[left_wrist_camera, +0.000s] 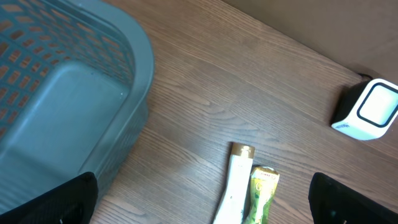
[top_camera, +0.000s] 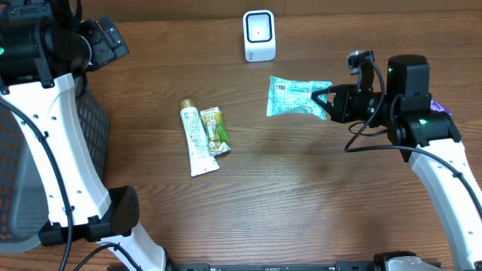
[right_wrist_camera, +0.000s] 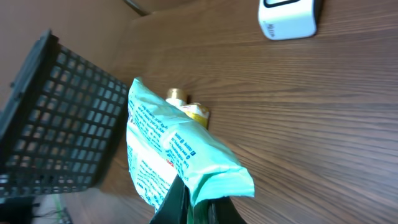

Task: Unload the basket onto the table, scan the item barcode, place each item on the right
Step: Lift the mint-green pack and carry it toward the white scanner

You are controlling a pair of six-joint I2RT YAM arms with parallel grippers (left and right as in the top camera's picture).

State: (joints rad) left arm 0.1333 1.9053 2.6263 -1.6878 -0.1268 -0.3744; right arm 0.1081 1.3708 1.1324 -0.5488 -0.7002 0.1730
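A mint-green packet (top_camera: 296, 97) hangs above the table, below and right of the white scanner (top_camera: 259, 35). My right gripper (top_camera: 325, 102) is shut on the packet's right end. In the right wrist view the packet (right_wrist_camera: 171, 146) rises from the pinched jaws of the right gripper (right_wrist_camera: 196, 210), its printed side facing left, with the scanner (right_wrist_camera: 289, 18) far off at the top. My left gripper (left_wrist_camera: 202, 214) stands wide open and empty, high over the table's left side, with the scanner (left_wrist_camera: 368, 111) to its right.
A white tube (top_camera: 194, 139) and a green sachet (top_camera: 215, 129) lie side by side at the table's middle left. A dark mesh basket (top_camera: 92, 128) stands at the left edge, under my left arm. The basket (left_wrist_camera: 68, 81) fills the left wrist view's left half.
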